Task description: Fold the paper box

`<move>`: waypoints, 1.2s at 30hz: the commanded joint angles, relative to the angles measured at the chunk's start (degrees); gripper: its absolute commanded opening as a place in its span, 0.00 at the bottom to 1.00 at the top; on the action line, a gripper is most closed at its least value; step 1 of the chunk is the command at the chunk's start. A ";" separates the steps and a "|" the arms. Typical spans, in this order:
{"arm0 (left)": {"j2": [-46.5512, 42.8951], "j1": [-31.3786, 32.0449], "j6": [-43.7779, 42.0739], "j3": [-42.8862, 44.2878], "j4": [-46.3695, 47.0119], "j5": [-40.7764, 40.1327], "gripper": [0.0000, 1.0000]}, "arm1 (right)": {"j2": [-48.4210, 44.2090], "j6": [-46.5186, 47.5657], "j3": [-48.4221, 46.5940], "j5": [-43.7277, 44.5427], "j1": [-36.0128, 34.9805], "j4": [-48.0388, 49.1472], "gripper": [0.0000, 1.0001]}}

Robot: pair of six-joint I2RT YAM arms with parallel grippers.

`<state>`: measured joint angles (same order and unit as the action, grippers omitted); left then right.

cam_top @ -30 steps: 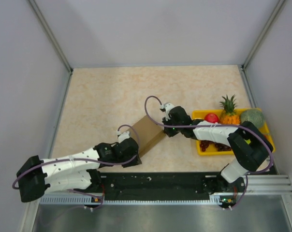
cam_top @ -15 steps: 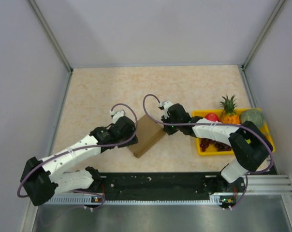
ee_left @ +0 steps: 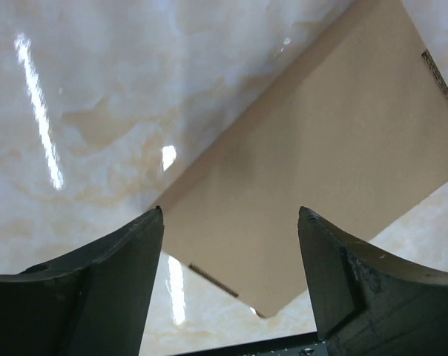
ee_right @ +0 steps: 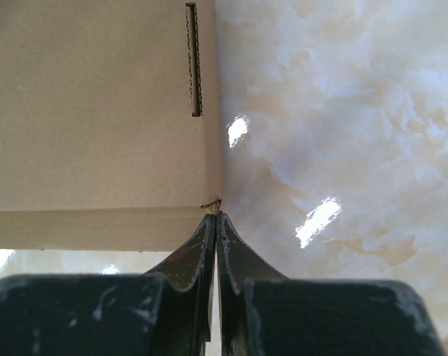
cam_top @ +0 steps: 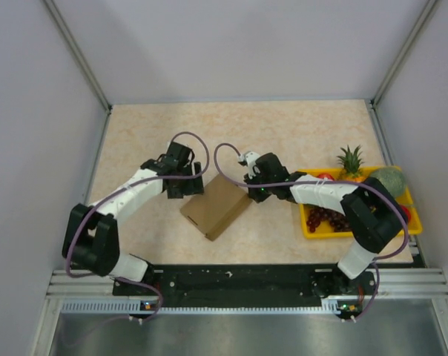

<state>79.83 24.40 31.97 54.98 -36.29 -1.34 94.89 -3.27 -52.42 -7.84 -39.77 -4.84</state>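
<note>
Beige table (cam_top: 150,133) carries the brown box (cam_top: 216,206) at centre frame; left gripper (ee_left: 231,215) hangs spread over it, right gripper (ee_right: 216,219) pressed together at its corner.

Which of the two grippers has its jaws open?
The left gripper: its jaws stand wide apart, holding nothing, by the paper box. The right gripper is shut, jaws pressed together at the box's corner.

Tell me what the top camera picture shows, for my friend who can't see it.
A flat brown box lies in the middle. The robot's left fingers, open, are at its upper-left edge; the right fingers, shut, are at its right corner. A yellow fruit tray sits on the right.
</note>
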 commanded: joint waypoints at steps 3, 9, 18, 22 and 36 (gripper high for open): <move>13.23 -3.22 -14.55 9.96 0.26 13.64 0.78 | 1.70 5.01 -4.17 -5.16 2.24 0.89 0.00; 18.95 -3.22 -19.31 10.68 1.22 21.65 0.79 | 3.46 5.64 -5.06 -7.10 3.20 1.32 0.00; 17.29 -2.96 -10.27 2.51 6.40 19.90 0.61 | 4.51 -3.91 -6.89 -8.34 4.00 2.82 0.00; 13.26 -2.34 -2.63 -3.90 10.01 14.71 0.57 | 9.41 -10.17 -14.62 -5.70 4.17 -5.50 0.05; 11.22 -2.34 5.03 -7.17 11.68 8.81 0.55 | -20.69 0.45 10.91 -4.03 -6.52 1.30 0.44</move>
<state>89.23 21.80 35.24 48.86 -22.35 12.36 85.08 -8.16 -52.03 -7.20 -38.06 -13.08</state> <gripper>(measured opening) 0.561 0.455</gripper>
